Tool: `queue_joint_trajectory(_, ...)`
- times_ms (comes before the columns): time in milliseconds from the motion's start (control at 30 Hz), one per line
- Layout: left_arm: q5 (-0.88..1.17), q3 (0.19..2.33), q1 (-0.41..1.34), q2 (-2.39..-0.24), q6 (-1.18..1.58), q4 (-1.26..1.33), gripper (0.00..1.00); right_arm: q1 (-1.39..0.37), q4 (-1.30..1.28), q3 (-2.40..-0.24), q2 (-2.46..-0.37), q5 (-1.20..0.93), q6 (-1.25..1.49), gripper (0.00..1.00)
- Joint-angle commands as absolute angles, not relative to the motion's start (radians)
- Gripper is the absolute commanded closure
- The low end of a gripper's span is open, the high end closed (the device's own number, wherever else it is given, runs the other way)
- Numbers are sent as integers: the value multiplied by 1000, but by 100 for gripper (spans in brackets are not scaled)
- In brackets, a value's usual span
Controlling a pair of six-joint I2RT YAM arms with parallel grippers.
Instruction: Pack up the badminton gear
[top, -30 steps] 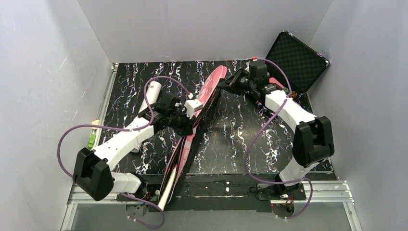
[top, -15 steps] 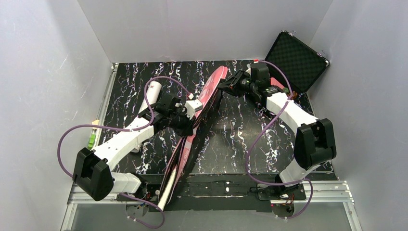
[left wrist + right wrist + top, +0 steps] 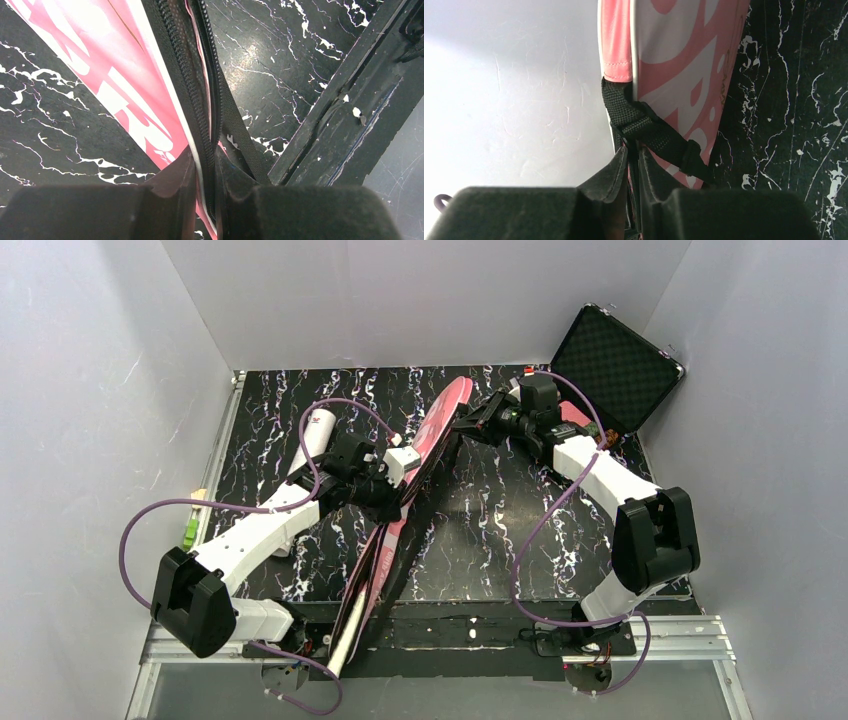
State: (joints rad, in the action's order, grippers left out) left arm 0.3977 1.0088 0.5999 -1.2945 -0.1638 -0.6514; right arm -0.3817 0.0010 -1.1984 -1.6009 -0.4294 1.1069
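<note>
"Holding the pink bag [image 3: 378,562] at two spots, aren't we?"

"Yes. Our left gripper [image 3: 202,160] is pinched tight on the zipper [image 3: 179,65] edge, near the middle of the bag. Our right gripper [image 3: 633,155] is pinched tight on the far end, right where the black strap [image 3: 644,127] joins."

"Where is the bag?"

"It runs slanted across the table [image 3: 480,530], from the near edge up toward the back wall, between our two arms. It seems tipped up a bit, not lying flat. The white tube [image 3: 318,430] lies to its left, well apart."

"Is the zipper shut?"

"Here the two rows of teeth look a little apart, so we think this side is open. We cannot see any rackets or shuttlecocks."

"So how do we do this well?"

"We think the job now is to get the bag steady with its mouth open. We should pull gently and evenly with both arms, so the bag lines up straight. If one arm tugs harder, the thin edge could slip out — or the bag could twist and flop."
</note>
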Motion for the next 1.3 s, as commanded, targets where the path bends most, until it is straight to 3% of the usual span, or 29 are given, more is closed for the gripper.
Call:
queue_joint_trajectory(0,402,1043,606,-1247,-171,-625,100,-387,43,-1191,-1546,-447,1118,85)
queue_joint_trajectory(233,400,1040,606,-1250,-170,-622,100,-386,31,-1183,-1523,-443,1108,99)
queue_joint_trajectory(833,396,1039,606,-1249,-171,-621,100,-464,87,-1098,-1498,-771,1127,99)
queue_joint_trajectory(1267,394,1042,606,-1244,-172,-627,100,-450,22,-1023,-1427,-753,1108,94)
